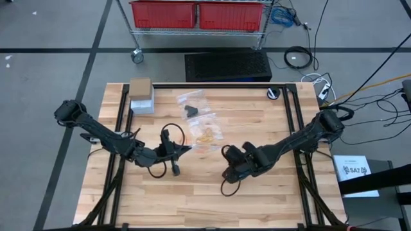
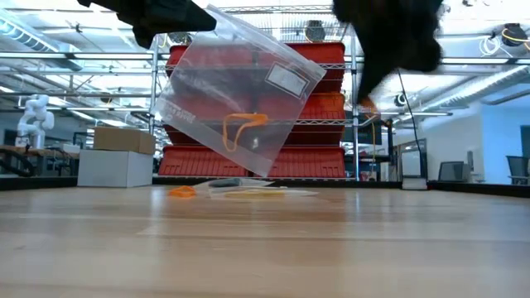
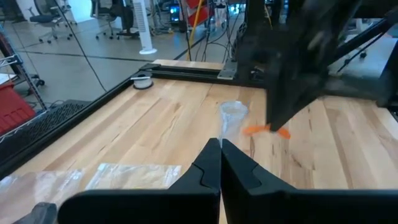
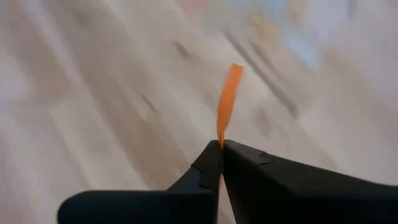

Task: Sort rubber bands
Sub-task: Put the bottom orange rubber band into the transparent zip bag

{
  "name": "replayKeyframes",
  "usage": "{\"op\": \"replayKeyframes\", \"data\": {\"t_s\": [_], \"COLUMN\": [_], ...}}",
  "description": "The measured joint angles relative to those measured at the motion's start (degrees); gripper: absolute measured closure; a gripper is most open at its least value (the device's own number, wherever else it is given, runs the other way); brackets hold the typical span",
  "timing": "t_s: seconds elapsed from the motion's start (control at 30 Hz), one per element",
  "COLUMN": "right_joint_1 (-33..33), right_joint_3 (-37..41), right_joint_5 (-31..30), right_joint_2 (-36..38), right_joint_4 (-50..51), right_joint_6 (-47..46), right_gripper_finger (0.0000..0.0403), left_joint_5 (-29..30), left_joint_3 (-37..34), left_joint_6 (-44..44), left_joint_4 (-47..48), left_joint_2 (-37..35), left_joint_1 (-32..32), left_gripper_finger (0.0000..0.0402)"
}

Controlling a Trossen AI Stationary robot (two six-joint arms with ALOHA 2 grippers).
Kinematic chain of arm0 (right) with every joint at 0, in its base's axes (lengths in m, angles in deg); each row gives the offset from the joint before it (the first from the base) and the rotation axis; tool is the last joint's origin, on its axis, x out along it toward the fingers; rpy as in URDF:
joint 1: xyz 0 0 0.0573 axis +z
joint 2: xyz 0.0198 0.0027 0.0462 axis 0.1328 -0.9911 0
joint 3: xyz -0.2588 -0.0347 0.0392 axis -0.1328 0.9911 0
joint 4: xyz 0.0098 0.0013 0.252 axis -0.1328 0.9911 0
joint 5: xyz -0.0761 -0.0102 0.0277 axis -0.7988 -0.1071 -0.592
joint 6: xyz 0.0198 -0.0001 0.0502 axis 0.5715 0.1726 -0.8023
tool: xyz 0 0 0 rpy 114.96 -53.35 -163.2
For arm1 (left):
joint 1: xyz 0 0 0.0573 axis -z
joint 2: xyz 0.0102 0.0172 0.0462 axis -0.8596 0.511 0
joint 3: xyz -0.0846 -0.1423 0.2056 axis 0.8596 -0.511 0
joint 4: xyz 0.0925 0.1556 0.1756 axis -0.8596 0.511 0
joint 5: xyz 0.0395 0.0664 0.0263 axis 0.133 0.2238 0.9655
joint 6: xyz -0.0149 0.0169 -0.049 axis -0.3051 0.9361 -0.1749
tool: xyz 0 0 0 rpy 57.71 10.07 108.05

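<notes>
Wooden surface [image 1: 257, 192], red bins behind | right claw [image 4: 220, 144] shut on orange rubber band [image 4: 228, 99], lifted | left claw [image 3: 221, 144] shut on clear bag [image 2: 236, 95] | we judge bands light, limp, stretchy; pinch one strand.

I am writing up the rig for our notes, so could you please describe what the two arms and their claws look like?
Both arms are dark, near black, built of slim jointed segments with bulkier housings at the joints. Black cables loop beside the left claw and the right claw. Each claw has two flat, angular, matte black fingers. No markings show.
</notes>
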Motion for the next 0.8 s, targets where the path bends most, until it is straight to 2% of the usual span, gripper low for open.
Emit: {"op": "replayKeyframes", "data": {"t_s": [0.23, 0.33, 0.6, 0.8], "right_joint_1": [0.01, -1.02, -5.99, -8.74], "right_joint_3": [-10.74, -12.05, -12.10, -12.10], "right_joint_5": [-9.64, -10.35, -4.64, 3.95], "right_joint_2": [-0.01, -0.01, -0.01, -0.42], "right_joint_4": [-0.16, -2.13, -5.15, -9.44], "right_joint_6": [20.57, 28.68, 44.19, 51.15], "right_gripper_finger": [0.0402, 0.0402, 0.0403, 0.0403], "left_joint_5": [-0.01, -0.62, -1.50, -1.50], "left_joint_3": [0.00, 0.00, 0.00, 0.00], "left_joint_6": [-0.16, -0.84, -1.44, -1.46], "left_joint_4": [0.09, 0.08, 0.28, 0.31], "left_joint_2": [0.00, 0.00, 0.00, 0.00], "left_joint_1": [0.00, -0.01, -0.02, -0.57], "left_gripper_finger": [0.0401, 0.0401, 0.0401, 0.0401]}}
